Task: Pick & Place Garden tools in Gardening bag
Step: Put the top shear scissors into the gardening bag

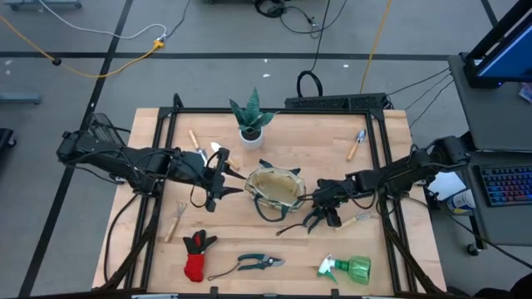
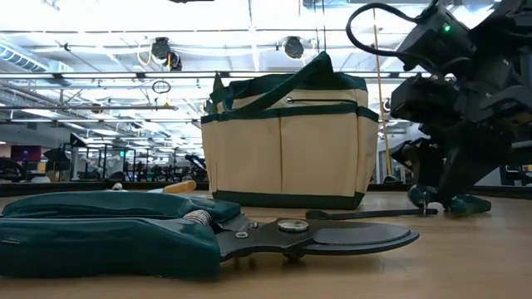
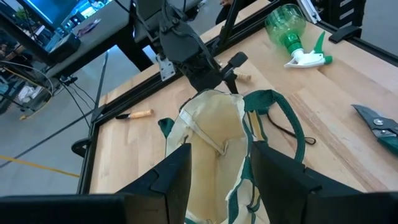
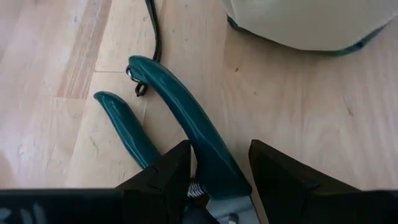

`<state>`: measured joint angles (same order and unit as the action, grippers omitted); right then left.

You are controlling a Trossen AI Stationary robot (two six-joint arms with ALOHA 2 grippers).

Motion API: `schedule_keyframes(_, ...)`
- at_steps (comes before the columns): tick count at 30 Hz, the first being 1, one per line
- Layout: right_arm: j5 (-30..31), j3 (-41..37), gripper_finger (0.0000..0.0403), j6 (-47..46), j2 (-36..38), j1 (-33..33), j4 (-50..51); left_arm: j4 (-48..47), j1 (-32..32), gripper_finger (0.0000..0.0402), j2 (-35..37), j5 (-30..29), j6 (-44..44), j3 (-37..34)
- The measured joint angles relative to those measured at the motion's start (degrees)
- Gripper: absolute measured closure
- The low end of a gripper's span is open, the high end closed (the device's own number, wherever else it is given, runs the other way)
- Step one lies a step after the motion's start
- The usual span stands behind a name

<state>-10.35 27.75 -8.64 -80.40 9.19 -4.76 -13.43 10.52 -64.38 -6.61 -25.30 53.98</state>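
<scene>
Pale plank table [image 1: 274, 158], round canvas bag [image 1: 275, 188] (green-trimmed)

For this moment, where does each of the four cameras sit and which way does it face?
High view: above the table, looking straight down; both arms flank the gardening bag.
Low view: at table height, looking level past pruning shears to the bag; one dark arm shows on the right.
Left wrist view: on the left arm, looking into the bag's open mouth past the left gripper; the right arm shows beyond.
Right wrist view: on the right arm, looking down on teal shear handles between the right gripper fingers.
Shared: all four show the bag.
</scene>
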Motion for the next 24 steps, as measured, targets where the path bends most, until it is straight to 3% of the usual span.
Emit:
schedule_keyframes(9, 1.3, 0.0, 0.0258, 2.3, -2.0, 0.0, -1.3, 0.0, 0.0, 0.0231, 0.0, 0.0, -0.2, 0.0)
schedule_keyframes(17, 3.0, 0.0, 0.0335, -0.9, -2.0, 0.0, -1.0, 0.0, 0.0, 0.0231, 0.0, 0.0, -0.2, 0.0)
schedule_keyframes(24, 2.8, 0.0, 0.0336, -2.9, -1.9, 0.7, -1.0, 0.0, 0.0, 0.0231, 0.0, 0.0, -0.2, 0.0)
